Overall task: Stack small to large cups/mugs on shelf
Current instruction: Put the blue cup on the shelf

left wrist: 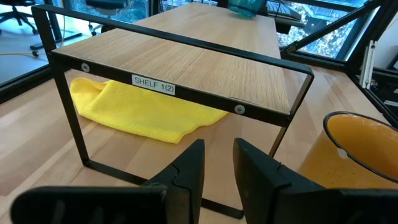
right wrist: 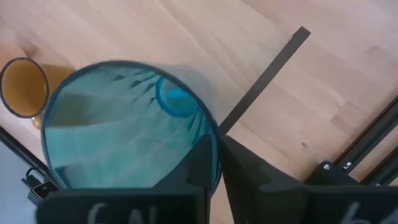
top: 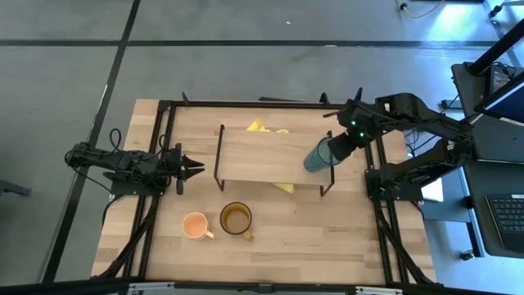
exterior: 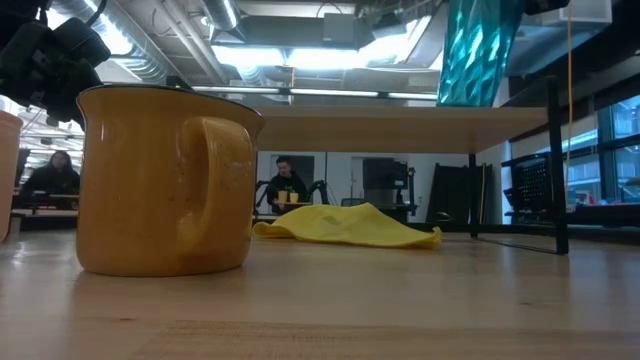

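Nothing is standing on the shelf (top: 262, 154) yet, so you're at the first placement. Your right tool (top: 332, 150) has its fingers closed over the rim of the teal tumbler (top: 318, 157), one finger inside and one outside in the right wrist view, and holds it at the right end of the shelf board, right of centre in the high view. In the low view the tumbler (exterior: 478, 50) hangs at the upper right with its lower edge around board level; you can't tell whether it touches the board.

Still on the table (top: 327, 238), lower centre of the high view: the small orange mug (top: 195, 225) and, just beside it to the right, the amber mug (top: 236, 219). Neither is gripped.

Your left tool (top: 194, 169) waits at the left of the frame, pointing at the shelf's left end, fingers a narrow gap apart and holding nothing.

A yellow cloth (exterior: 345, 226) lies under the shelf, sticking out on both sides.

Judgement: roughly a third in at best. Left to do: set the tumbler down, then bring both mugs up in size order.
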You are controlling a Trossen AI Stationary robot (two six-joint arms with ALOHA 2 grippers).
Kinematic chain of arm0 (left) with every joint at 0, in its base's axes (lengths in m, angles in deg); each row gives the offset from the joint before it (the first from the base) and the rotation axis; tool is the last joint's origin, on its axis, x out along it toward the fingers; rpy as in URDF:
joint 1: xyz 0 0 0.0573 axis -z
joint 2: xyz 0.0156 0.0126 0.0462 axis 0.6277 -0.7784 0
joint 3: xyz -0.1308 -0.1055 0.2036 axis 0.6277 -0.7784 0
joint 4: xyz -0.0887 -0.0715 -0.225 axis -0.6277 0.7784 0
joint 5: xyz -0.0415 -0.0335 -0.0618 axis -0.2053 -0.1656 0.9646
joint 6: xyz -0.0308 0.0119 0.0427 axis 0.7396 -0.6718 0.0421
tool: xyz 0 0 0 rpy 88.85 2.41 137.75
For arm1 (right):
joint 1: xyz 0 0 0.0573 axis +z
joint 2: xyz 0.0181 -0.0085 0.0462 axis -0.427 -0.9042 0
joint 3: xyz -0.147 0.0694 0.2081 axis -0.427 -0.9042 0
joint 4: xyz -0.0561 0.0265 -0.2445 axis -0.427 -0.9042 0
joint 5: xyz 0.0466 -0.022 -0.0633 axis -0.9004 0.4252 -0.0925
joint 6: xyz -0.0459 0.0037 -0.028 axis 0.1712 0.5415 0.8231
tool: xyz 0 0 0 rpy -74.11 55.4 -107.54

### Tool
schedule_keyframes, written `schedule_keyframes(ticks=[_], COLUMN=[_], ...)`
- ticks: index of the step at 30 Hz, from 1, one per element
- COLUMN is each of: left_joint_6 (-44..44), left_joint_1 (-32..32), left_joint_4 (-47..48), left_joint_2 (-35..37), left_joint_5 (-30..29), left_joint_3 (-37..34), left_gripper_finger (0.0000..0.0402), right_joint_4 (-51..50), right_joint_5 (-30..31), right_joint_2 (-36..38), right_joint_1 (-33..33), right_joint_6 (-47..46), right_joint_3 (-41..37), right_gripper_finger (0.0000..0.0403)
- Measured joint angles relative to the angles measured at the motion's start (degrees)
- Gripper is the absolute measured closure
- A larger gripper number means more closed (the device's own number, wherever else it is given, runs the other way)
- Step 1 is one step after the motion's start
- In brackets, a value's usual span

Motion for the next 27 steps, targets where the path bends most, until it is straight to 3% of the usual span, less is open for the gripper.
schedule_keyframes(ticks=[27], left_joint_6=[0.0], left_joint_1=[0.0], left_joint_4=[0.0], left_joint_2=[0.0], left_joint_5=[0.0], left_joint_3=[0.0], left_gripper_finger=[0.0323], right_joint_4=[8.6], right_joint_5=[-0.8], right_joint_2=[0.0], right_joint_1=[0.1], right_joint_6=[4.2], right_joint_3=[0.0], right_gripper_finger=[0.0354])
